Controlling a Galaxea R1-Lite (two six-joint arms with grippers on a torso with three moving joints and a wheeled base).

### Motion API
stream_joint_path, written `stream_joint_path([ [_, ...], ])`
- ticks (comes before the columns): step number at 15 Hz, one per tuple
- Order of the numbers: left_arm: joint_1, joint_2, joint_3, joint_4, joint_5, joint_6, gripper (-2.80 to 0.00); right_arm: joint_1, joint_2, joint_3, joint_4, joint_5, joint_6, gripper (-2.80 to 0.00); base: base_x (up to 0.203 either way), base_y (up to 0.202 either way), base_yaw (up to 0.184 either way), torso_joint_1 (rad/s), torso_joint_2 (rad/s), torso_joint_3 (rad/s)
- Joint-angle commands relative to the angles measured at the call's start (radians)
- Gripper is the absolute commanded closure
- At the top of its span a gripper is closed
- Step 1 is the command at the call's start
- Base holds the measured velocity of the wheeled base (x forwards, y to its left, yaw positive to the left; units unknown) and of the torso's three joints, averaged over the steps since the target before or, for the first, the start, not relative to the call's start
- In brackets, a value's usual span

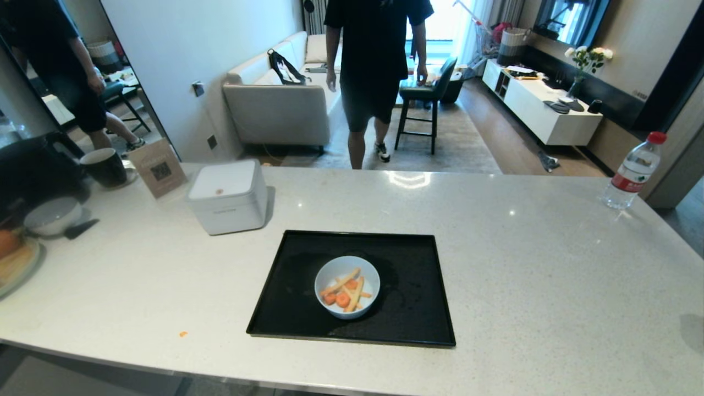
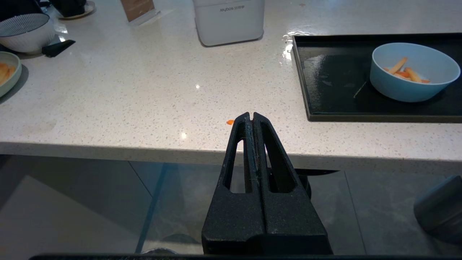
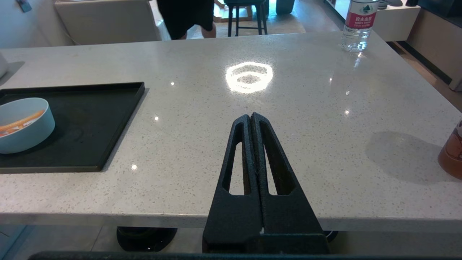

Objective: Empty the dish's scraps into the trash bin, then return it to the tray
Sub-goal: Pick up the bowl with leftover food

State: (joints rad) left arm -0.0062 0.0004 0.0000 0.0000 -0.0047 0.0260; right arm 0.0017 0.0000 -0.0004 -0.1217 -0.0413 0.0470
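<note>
The dish [image 1: 336, 270], a small pale bowl, sits near the middle of the black tray [image 1: 410, 311] on the counter. It holds the scraps [image 1: 346, 292]: carrot rounds and pale sticks. The left wrist view shows the dish [image 2: 408, 92], scraps [image 2: 406, 70] and tray [image 2: 332, 90]. The right wrist view shows the dish [image 3: 25, 135] and tray [image 3: 90, 126]. My left gripper [image 2: 250, 115] hangs shut and empty at the counter's near edge, left of the tray. My right gripper [image 3: 250, 115] is shut and empty, right of the tray. The trash bin is the white lidded box left of the tray. Neither arm shows in the head view.
The white cube trash bin stands behind the tray's left corner. A ribbed bowl [image 1: 52, 215], dark mug [image 1: 104, 166] and card sign [image 1: 157, 168] crowd the far left. A water bottle [image 1: 632, 173] stands far right. A person [image 1: 374, 71] stands beyond the counter. An orange crumb [image 1: 182, 334] lies near the front edge.
</note>
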Motion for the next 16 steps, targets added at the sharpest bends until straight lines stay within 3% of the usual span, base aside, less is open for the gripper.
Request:
stream_joint_path([
  [1, 0.0, 0.0, 0.0, 0.0, 0.0, 0.0, 0.0, 0.0, 0.0, 0.0, -0.001, 0.0, 0.001, 0.0, 0.0, 0.0, 0.0, 0.0, 0.0, 0.0],
  [16, 0.0, 0.0, 0.0, 0.0, 0.0, 0.0, 0.0, 0.0, 0.0, 0.0, -0.001, 0.0, 0.001, 0.0, 0.0, 0.0, 0.0, 0.0, 0.0, 0.0],
])
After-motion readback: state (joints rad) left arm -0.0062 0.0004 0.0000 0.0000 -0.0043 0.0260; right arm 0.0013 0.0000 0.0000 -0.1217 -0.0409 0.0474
